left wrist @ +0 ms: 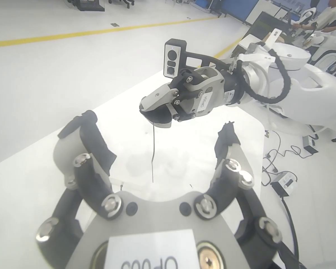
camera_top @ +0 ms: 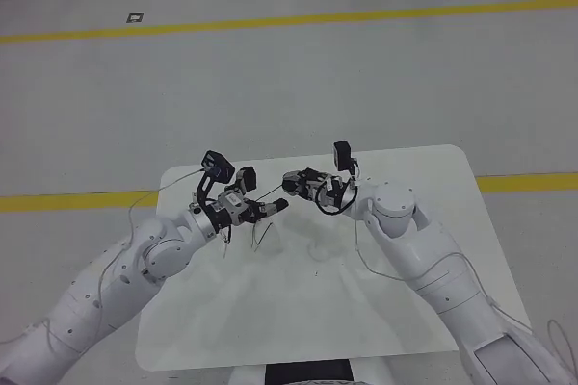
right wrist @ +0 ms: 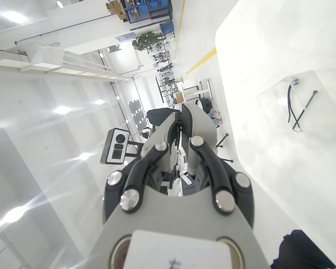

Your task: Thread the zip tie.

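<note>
A thin black zip tie (left wrist: 153, 152) sticks out sideways over the white table (camera_top: 414, 289). My right gripper (left wrist: 152, 117) is shut on one end of it. In the right wrist view that gripper (right wrist: 177, 118) has its fingers pressed together, and the tie is hidden behind them. My left gripper (left wrist: 156, 132) stands open, with the tie's free end reaching in between its fingers. From above, the two grippers (camera_top: 275, 205) (camera_top: 287, 183) meet tip to tip over the far middle of the table.
A clear box (right wrist: 294, 104) holding three more black zip ties (right wrist: 299, 107) lies on the table below the grippers. The table's far edge (camera_top: 366, 154) is close behind them, with open tabletop toward the near side. Cables and power bricks (left wrist: 282, 183) lie on the floor beside the table.
</note>
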You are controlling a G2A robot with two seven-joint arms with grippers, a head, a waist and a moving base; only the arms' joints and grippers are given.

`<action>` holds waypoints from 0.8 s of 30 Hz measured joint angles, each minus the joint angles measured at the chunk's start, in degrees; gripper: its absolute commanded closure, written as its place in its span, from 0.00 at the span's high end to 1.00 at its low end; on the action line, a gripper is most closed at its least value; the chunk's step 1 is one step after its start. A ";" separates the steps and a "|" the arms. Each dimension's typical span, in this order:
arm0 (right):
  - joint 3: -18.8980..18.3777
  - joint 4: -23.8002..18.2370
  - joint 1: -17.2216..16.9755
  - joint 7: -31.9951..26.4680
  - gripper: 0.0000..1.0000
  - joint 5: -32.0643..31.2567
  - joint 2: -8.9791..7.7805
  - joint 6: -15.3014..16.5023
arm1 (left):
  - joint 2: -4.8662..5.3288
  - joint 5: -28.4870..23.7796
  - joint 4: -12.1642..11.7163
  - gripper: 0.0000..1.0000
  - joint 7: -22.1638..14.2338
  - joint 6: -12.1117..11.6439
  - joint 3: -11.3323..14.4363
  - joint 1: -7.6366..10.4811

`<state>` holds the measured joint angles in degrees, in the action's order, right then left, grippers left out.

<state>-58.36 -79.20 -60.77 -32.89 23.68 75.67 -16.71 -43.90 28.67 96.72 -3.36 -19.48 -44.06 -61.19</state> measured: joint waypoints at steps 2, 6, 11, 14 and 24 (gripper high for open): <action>0.01 0.00 0.01 -0.03 0.00 0.00 0.00 0.00 | 0.00 0.03 -0.02 1.00 -0.03 0.00 0.00 0.01; 0.17 -0.65 -0.68 0.85 0.00 -0.55 0.00 0.26 | -0.17 1.09 0.15 1.00 -0.20 1.01 -0.12 -0.13; 0.18 -1.32 -0.96 1.36 0.00 -1.46 -0.06 -0.35 | -0.48 3.05 0.08 0.91 -1.11 1.41 -0.52 -0.36; 0.14 -1.40 -1.12 1.47 0.00 -1.52 -0.05 -0.30 | -0.69 3.55 0.00 0.85 -1.40 1.45 -0.83 -0.51; -0.06 -0.93 -1.00 1.35 0.00 -1.51 0.00 -0.42 | -1.61 2.08 -0.92 1.00 0.08 0.04 -1.56 -1.51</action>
<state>-58.42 -80.12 -61.77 -31.53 22.17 75.66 -17.12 -45.51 30.74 95.81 -3.28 -19.45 -45.62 -62.70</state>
